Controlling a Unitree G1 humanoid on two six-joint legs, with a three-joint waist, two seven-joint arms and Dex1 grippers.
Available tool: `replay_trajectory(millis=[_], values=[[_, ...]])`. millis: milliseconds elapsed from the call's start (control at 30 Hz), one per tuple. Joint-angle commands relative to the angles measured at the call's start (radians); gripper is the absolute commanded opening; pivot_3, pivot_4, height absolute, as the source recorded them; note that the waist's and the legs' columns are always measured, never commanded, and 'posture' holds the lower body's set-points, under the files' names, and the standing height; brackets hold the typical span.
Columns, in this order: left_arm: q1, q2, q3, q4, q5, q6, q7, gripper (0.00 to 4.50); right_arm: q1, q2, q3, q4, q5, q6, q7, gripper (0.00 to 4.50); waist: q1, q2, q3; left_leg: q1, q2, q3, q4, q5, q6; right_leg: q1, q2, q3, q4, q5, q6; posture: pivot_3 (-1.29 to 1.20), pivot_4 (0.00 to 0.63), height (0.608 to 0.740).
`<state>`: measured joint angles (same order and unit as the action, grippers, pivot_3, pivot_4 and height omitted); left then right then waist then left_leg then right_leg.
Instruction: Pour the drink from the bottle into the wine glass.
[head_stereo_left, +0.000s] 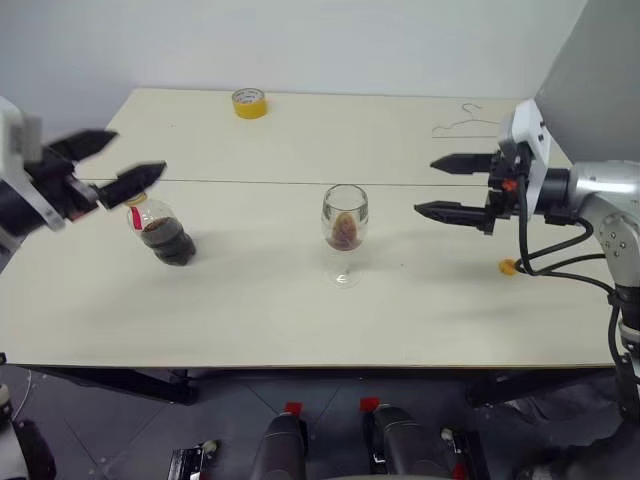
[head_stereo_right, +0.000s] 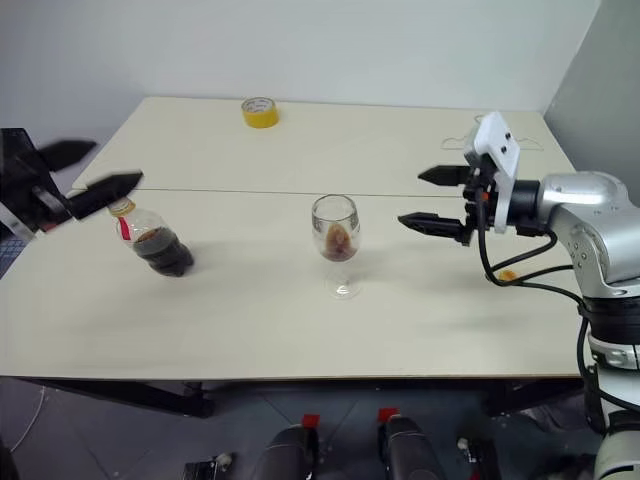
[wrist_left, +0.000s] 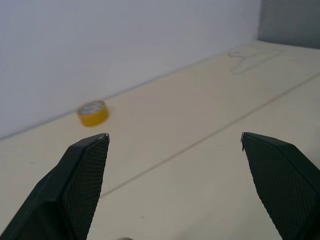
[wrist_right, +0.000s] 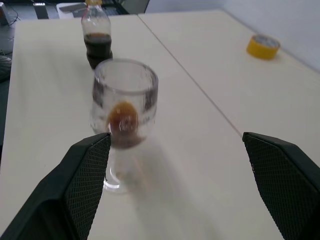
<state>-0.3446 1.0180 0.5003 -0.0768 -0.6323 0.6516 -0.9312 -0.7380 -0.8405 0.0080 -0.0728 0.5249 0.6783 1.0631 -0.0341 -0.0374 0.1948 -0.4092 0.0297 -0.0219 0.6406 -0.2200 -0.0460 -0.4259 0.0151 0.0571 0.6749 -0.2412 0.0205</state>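
The bottle (head_stereo_left: 160, 232) stands at the table's left, a yellow top on its neck, with dark drink (head_stereo_left: 170, 243) filling its lower half. The wine glass (head_stereo_left: 345, 232) stands upright mid-table with a small brown object (wrist_right: 123, 125) in its bowl. My left gripper (head_stereo_left: 135, 155) hangs open just above and left of the bottle's top, holding nothing. My right gripper (head_stereo_left: 425, 186) is open and empty, level, right of the glass and clear of it. In the right wrist view the glass (wrist_right: 125, 105) is ahead between the fingers, with the bottle (wrist_right: 96, 37) beyond it.
A yellow tape roll (head_stereo_left: 249, 102) lies near the table's far edge. A wire hanger (head_stereo_left: 465, 122) lies at the far right. A small orange-yellow object (head_stereo_left: 508, 266) sits on the table under my right arm. A seam (head_stereo_left: 260, 182) runs across the tabletop.
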Motion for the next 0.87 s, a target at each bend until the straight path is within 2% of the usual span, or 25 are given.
replay_trajectory(millis=[33,233,400,667,767,867], values=[[0.092,0.055,0.067,-0.079,-0.062,0.038,-0.117,4.46,0.03,-0.061,-0.077,0.004,-0.006,-0.041,0.034,4.5,-0.003,0.0,0.0,0.0,0.0,0.0,0.0,0.0,0.0,-0.001,0.0,0.0,0.0,0.0,0.0,0.0,0.15,0.74],[0.189,0.112,0.131,-0.057,-0.09,0.065,-0.236,4.46,0.068,-0.126,-0.095,0.089,-0.016,-0.102,0.121,4.5,-0.008,0.001,0.001,0.001,0.001,0.001,0.0,0.0,0.0,-0.001,0.0,0.001,0.001,-0.003,-0.005,0.0,0.15,0.74],[0.213,0.124,0.144,-0.032,-0.091,0.066,-0.28,4.46,0.061,-0.121,-0.085,0.109,-0.022,-0.131,0.17,4.5,-0.014,0.002,0.001,0.002,0.001,0.003,0.0,0.0,0.0,-0.001,0.0,0.002,0.001,-0.003,-0.005,0.0,0.15,0.74],[0.222,0.109,0.14,-0.054,-0.095,0.064,-0.289,4.46,0.062,-0.098,-0.084,0.097,-0.027,-0.129,0.167,4.5,-0.015,0.002,0.002,0.002,0.001,0.004,-0.001,0.0,0.0,-0.001,0.0,0.003,0.001,-0.003,-0.005,0.0,0.15,0.74],[0.21,0.11,0.086,-0.023,-0.05,0.035,-0.271,4.46,0.053,-0.085,-0.084,0.1,-0.031,-0.136,0.156,4.5,-0.015,0.002,0.002,0.002,0.001,0.004,-0.001,0.0,0.0,-0.001,0.0,0.003,0.001,-0.003,-0.005,0.0,0.15,0.74],[0.172,0.099,0.06,-0.016,-0.063,0.041,-0.262,4.46,0.055,-0.078,-0.083,0.1,-0.029,-0.137,0.156,4.5,-0.015,0.002,0.002,0.002,0.001,0.004,0.0,0.0,0.0,-0.001,0.0,0.004,0.001,-0.003,-0.005,0.0,0.15,0.74]])
